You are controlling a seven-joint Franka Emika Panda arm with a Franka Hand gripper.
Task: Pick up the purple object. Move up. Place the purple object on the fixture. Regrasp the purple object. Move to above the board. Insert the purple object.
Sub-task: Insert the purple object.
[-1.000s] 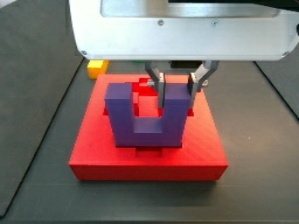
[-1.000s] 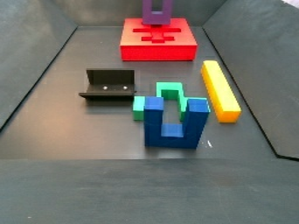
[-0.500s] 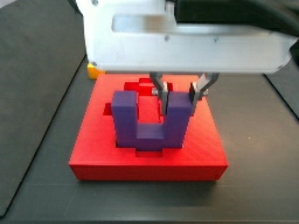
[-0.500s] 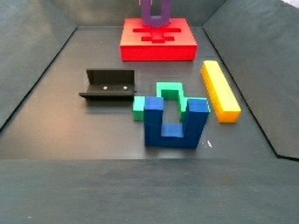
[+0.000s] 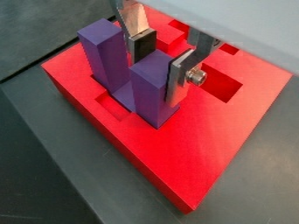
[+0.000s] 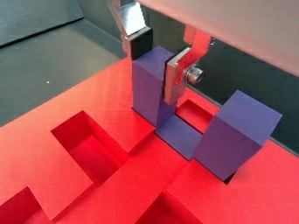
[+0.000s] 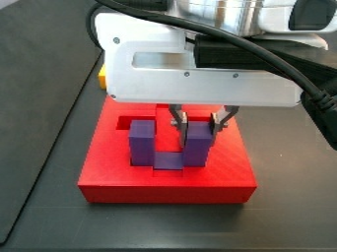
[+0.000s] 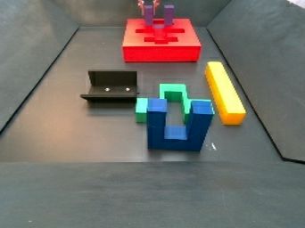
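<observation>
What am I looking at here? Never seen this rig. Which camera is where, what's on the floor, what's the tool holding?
It is one robot arm with a two-finger tool. Two cameras ride on its wrist and look down at close range; two are fixed beside the table.

The tool is above the red board, its silver fingers shut on one prong of the purple object, a U-shaped block standing prongs-up in a recess of the board.

A side view shows the rest on the floor: the dark fixture, a yellow bar, a blue two-pronged piece and a green block.

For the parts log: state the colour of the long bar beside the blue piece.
Yellow; the long bar shows best in a side view.
</observation>
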